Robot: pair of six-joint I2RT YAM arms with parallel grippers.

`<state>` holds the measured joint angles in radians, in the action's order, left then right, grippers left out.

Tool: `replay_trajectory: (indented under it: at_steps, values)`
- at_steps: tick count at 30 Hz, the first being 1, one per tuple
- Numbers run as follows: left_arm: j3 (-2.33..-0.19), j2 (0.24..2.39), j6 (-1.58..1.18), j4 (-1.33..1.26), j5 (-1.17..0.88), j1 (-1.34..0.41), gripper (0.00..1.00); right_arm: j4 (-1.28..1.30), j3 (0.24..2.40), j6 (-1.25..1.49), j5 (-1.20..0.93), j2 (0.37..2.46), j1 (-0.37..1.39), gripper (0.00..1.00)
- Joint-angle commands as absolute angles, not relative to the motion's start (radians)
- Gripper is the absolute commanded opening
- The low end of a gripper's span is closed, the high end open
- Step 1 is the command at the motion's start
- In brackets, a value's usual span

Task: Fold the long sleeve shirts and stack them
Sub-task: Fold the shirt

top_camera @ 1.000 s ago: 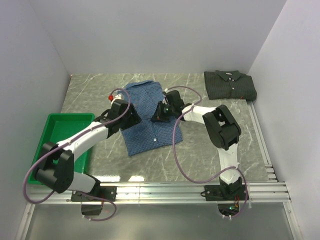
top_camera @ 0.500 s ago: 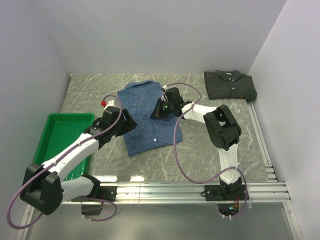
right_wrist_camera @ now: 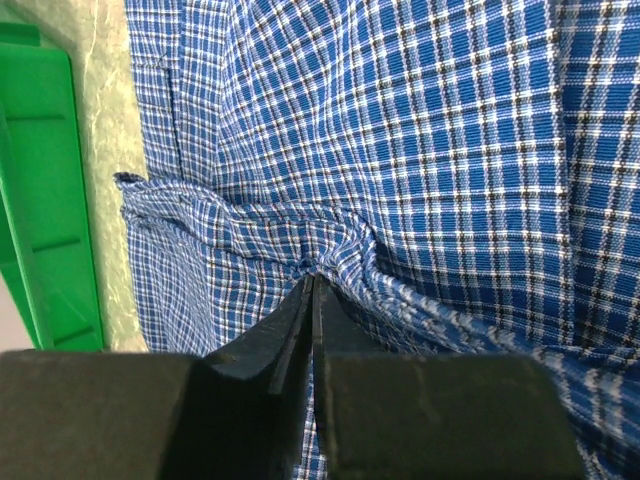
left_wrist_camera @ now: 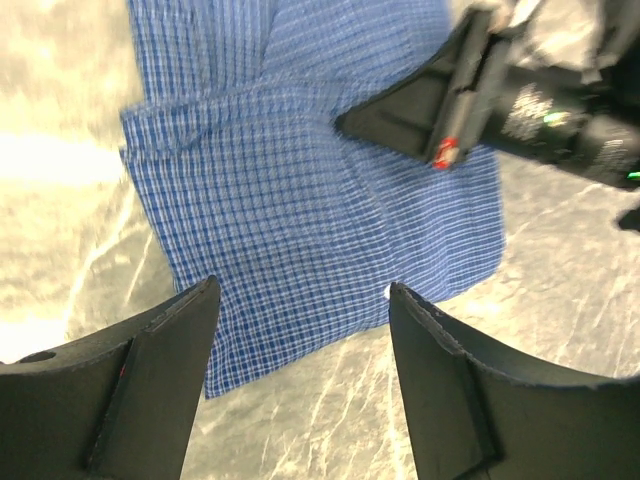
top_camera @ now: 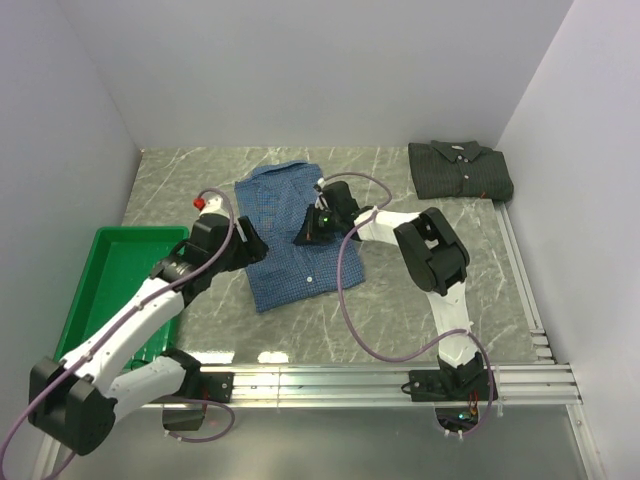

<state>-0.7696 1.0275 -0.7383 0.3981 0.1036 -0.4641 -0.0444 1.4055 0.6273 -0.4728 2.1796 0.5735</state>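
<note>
The blue checked shirt (top_camera: 285,255) lies partly folded on the marble table, near the middle. My right gripper (top_camera: 306,232) rests on the shirt's middle. In the right wrist view the gripper (right_wrist_camera: 313,277) is shut, with a bunched fold of the blue shirt (right_wrist_camera: 400,150) pinched at its tips. My left gripper (top_camera: 248,245) is open and empty at the shirt's left edge. In the left wrist view its gripper (left_wrist_camera: 302,290) hovers over the shirt's (left_wrist_camera: 300,200) edge, with the right gripper (left_wrist_camera: 450,100) beyond. The dark green-charcoal shirt (top_camera: 460,170) lies folded at the back right.
A green plastic tray (top_camera: 95,285) stands at the left edge of the table and also shows in the right wrist view (right_wrist_camera: 40,180). White walls close in the back and both sides. A metal rail (top_camera: 380,380) runs along the near edge.
My left arm has drawn slightly up and to the left, still at the shirt's left edge. My right gripper has shifted slightly left on the shirt.
</note>
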Motion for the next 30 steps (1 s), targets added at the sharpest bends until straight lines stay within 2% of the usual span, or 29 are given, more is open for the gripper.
replay_trajectory:
  at_steps: [1,4,5,8,15,24,30]
  values:
    - [-0.821,0.957,-0.649,0.396,0.135,-0.465,0.75,-0.023,1.399,0.586,-0.454,2.123,0.575,0.1]
    - [-0.798,0.946,-0.699,0.379,0.146,-0.466,0.75,-0.041,1.382,0.592,-0.426,2.044,0.561,0.13]
    - [-0.79,0.95,-0.751,0.371,0.141,-0.466,0.75,-0.054,1.375,0.604,-0.426,2.027,0.537,0.22]
    - [-0.744,0.989,-0.83,0.304,0.101,-0.465,0.75,-0.135,1.316,0.665,-0.452,1.98,0.47,0.35]
    - [-0.724,1.202,-0.893,0.16,0.126,-0.462,0.75,-0.227,1.252,0.752,-0.52,2.025,0.365,0.36]
    - [-0.762,1.492,-0.962,0.035,0.224,-0.411,0.72,-0.253,1.22,0.812,-0.514,2.1,0.341,0.35]
    - [-0.819,1.553,-0.954,0.063,0.203,-0.388,0.72,-0.255,1.187,0.793,-0.546,2.045,0.31,0.34]
